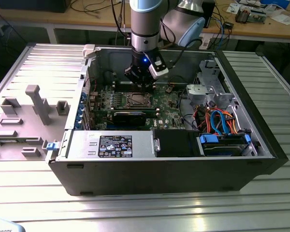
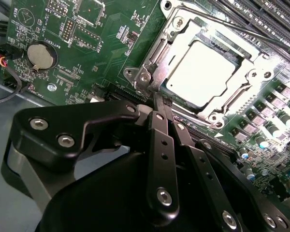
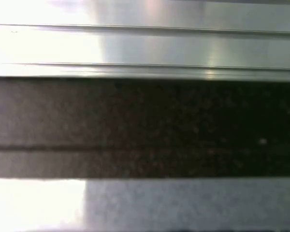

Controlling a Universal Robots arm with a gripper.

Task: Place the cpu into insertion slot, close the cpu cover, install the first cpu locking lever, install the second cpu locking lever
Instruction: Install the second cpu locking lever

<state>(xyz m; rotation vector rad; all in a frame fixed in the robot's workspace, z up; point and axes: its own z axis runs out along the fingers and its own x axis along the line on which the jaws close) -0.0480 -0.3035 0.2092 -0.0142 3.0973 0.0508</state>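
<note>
The cpu (image 2: pixel 200 67), a flat silver square, lies in the insertion slot (image 1: pixel 137 100) on the green board inside the open computer case. The cpu cover (image 2: pixel 157 58), a silvery frame plate, lies flat around it with the chip showing through its window. My gripper (image 2: pixel 157 102) hangs at the socket's corner, its black fingers (image 2: pixel 160 145) drawn together, shut, with nothing visible between them. In the exterior view the gripper (image 1: pixel 144 86) stands just behind the socket, low over the board. A thin metal lever rod (image 2: pixel 241 30) runs along the socket's far side.
Long memory slots (image 2: pixel 266 19) and a coin battery (image 2: pixel 41 55) flank the socket. A long black expansion card (image 1: pixel 130 116), the power supply (image 1: pixel 111 145) and a drive cage with orange and blue cables (image 1: pixel 222 125) crowd the case. Grey fixtures (image 1: pixel 36 104) sit on the ribbed table.
</note>
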